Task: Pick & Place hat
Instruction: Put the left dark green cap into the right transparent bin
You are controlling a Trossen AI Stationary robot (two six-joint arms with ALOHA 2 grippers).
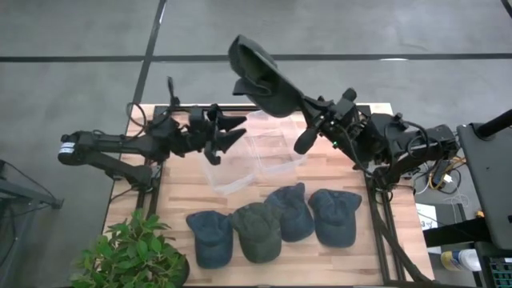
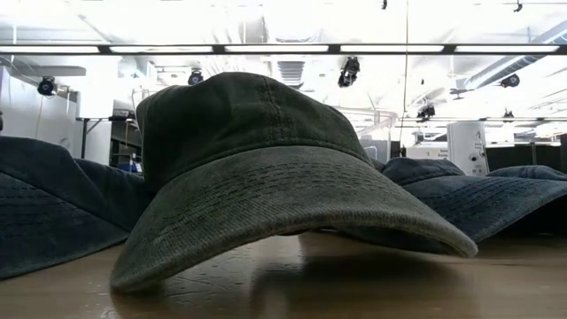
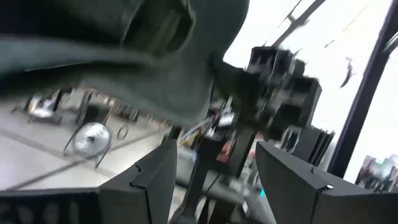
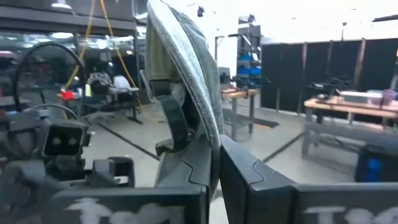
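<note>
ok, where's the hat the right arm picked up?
In the high view the held hat is lifted off the table, pinched in the right gripper, above the table's far edge, just beyond the clear bins and across from the open left gripper.

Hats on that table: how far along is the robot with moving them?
Nothing looks placed yet: the clear bins show no hat inside. In hand: the right gripper is shut on a dark green hat, raised near the open left gripper. Left: four hats along the table's front.

Two matte black jointed arms, cables looped along them; the left arm [image 1: 112, 149] wears a white label band near its base.
</note>
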